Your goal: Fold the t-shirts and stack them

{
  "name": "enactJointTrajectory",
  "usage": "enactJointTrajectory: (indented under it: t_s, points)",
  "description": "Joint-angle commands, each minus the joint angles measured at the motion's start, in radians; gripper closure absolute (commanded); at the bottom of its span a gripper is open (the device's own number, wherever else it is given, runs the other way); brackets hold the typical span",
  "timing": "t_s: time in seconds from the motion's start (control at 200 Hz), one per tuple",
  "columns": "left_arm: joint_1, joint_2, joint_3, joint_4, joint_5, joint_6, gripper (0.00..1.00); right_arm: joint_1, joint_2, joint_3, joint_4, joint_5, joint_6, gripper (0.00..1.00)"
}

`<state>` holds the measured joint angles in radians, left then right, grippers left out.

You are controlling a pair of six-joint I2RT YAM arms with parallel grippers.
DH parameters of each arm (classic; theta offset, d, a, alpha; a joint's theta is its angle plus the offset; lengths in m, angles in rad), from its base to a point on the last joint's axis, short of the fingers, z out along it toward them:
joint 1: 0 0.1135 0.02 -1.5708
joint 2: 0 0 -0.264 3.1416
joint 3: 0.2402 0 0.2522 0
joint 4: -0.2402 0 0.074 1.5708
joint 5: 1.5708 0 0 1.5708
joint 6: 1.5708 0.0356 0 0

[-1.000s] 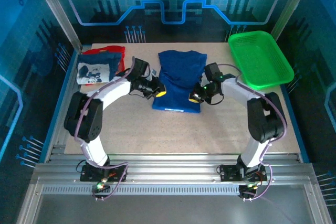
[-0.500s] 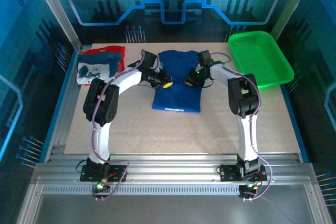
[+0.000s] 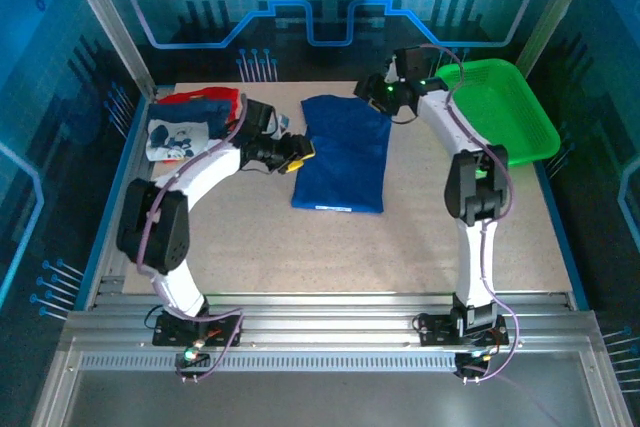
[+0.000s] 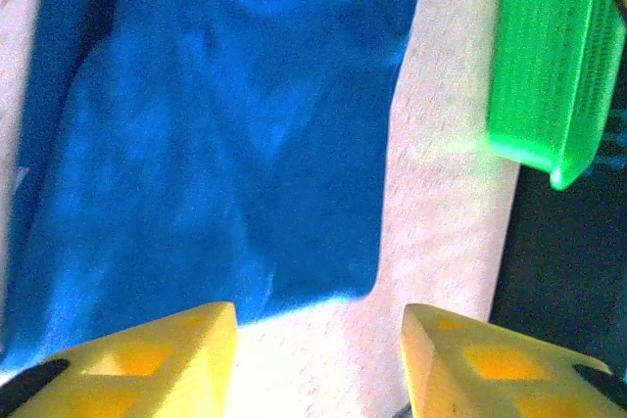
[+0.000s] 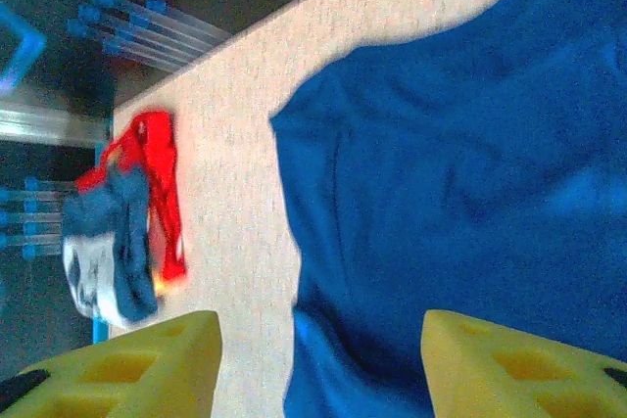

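The royal blue t-shirt lies flat in the middle of the table as a long folded panel, also filling the left wrist view and the right wrist view. My left gripper hovers open just off its left edge, yellow fingers spread over bare table with nothing between them. My right gripper is raised over the shirt's far right corner, open and empty. At far left the navy/white cartoon-mouse t-shirt rests folded on the red t-shirt, which shows beside it from the right wrist.
A green plastic mesh basket stands at the back right, its end visible from the left wrist. Bare tabletop stretches in front of the blue shirt. Metal frame rails edge the table.
Both grippers have come off the blue shirt. The left one pulled back to the left of its edge; the right one swung up and back toward the far right corner.
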<state>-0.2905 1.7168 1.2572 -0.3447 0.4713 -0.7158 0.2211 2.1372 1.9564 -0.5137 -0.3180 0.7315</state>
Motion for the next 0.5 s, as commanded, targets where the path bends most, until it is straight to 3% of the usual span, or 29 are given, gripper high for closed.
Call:
enactJointTrajectory:
  t_s: [0.0, 0.245, 0.495]
  points:
    - [0.010, -0.081, -0.123, -0.037, -0.023, 0.019, 0.46, 0.012, -0.216, -0.244, -0.068, -0.067, -0.048, 0.40]
    - [0.007, -0.076, -0.273, 0.012, -0.004, -0.012, 0.42, 0.038, -0.463, -0.810, 0.048, -0.156, -0.031, 0.33]
    - [-0.001, -0.008, -0.317, 0.062, -0.024, -0.051, 0.42, 0.047, -0.463, -0.987, 0.119, -0.161, -0.014, 0.32]
